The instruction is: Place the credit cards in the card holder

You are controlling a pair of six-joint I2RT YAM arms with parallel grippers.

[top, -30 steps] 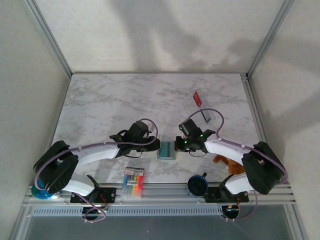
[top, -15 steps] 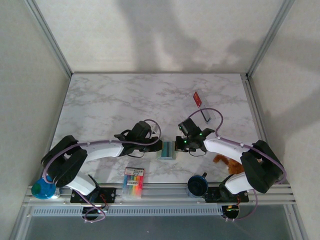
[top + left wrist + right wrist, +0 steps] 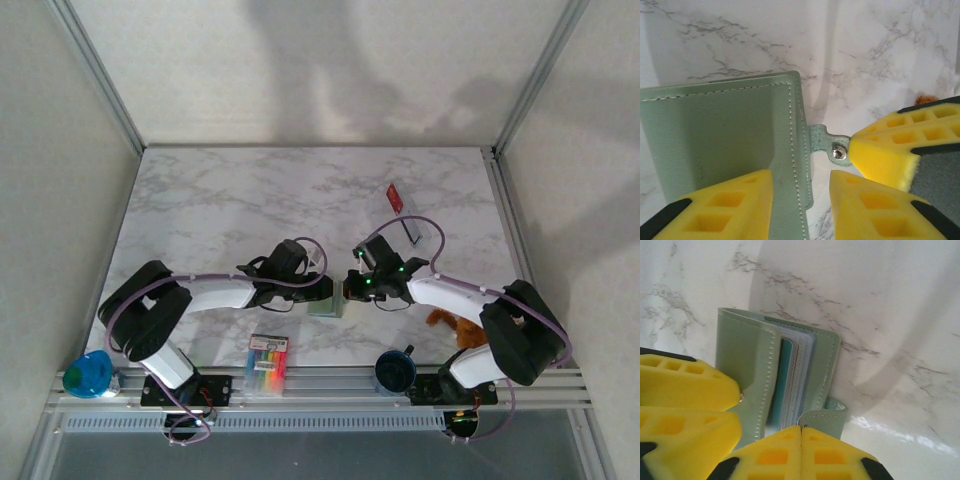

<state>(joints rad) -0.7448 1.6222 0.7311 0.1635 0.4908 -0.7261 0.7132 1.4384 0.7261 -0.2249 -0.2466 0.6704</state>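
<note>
We are in the middle of loading: the card holder (image 3: 327, 307) lies on the table (image 3: 220, 200), near the middle of its near edge, between the two arms, partly open, with a teal card (image 3: 785, 371) already tucked among its pale inner sleeves.

The left gripper (image 3: 800, 187) has its jaws apart, straddling the stitched edge of the cover without clamping it. The right gripper (image 3: 801, 432) has its jaws together, and they seem to pinch the tip of the clasp tab (image 3: 821, 141).

We judge the step in hand to be steadying and spreading the holder so a sleeve is free. The next move calls for one arm to keep the cover pinned open while the other lets go and reaches for any card still left to load. That card then has to go in edge first and flat, since the sleeves are tight and the holder slides easily on the smooth top.

We count one card and one case:
- the teal card, inside the holder
- a long case with a red end at the far right, the colour of the rest of it unclear to us

We also count one card holder, one pack of markers (image 3: 267, 362) and one blue mug (image 3: 395, 371), both at the near edge
</note>
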